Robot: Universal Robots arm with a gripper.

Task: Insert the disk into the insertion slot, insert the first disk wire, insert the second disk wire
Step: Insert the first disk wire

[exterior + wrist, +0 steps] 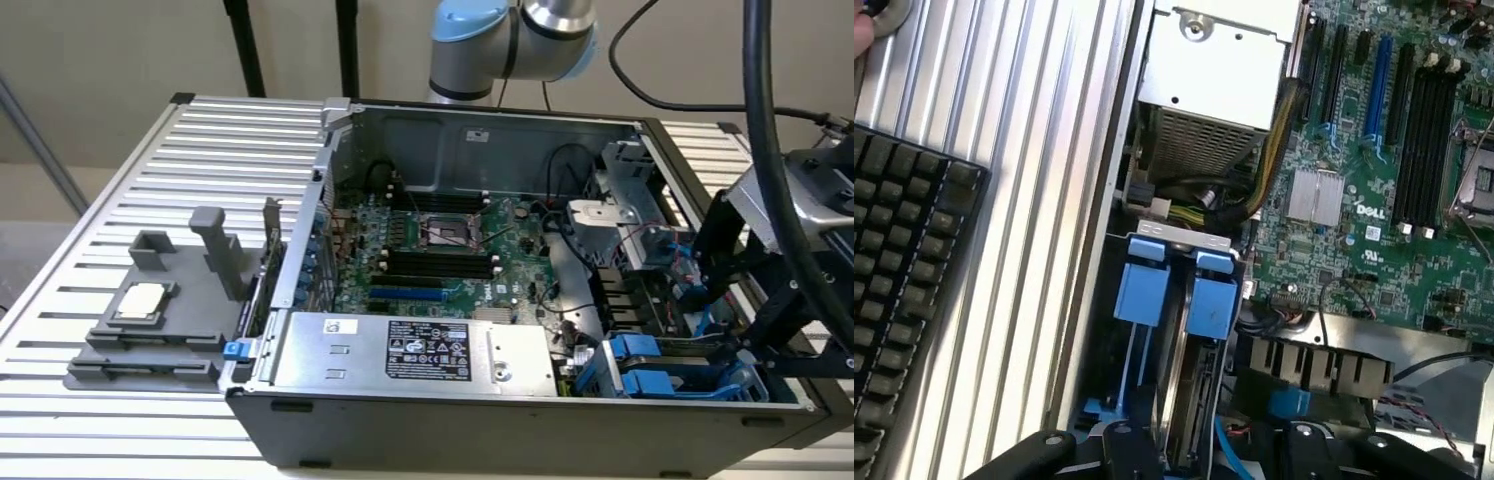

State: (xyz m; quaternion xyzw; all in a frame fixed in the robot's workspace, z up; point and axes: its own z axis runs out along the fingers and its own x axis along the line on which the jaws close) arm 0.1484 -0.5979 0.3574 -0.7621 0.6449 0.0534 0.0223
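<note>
The insertion slot (654, 368) is the dark drive cage with blue plastic tabs at the case's front corner, on the exterior view's right. In the wrist view its two blue tabs (1176, 288) lie side by side. Between the blue rails a flat silver-edged drive (1192, 395), which looks like the disk, stands edge-on inside the cage. My gripper (771, 330) hangs over that corner of the case. Its black fingers (1054, 452) stand apart, one over the cage's end and the other beside the cage, part open, gripping nothing I can make out. A thin blue wire (1229, 437) lies loose beside the drive.
The open case holds a green motherboard (441, 250) and a silver power-supply box (414, 350). A grey fixture (147, 325) sits on the slatted table (120, 180) at the exterior view's left. A black keyboard (904, 300) lies beside the case. Thick black cables (767, 120) hang by the arm.
</note>
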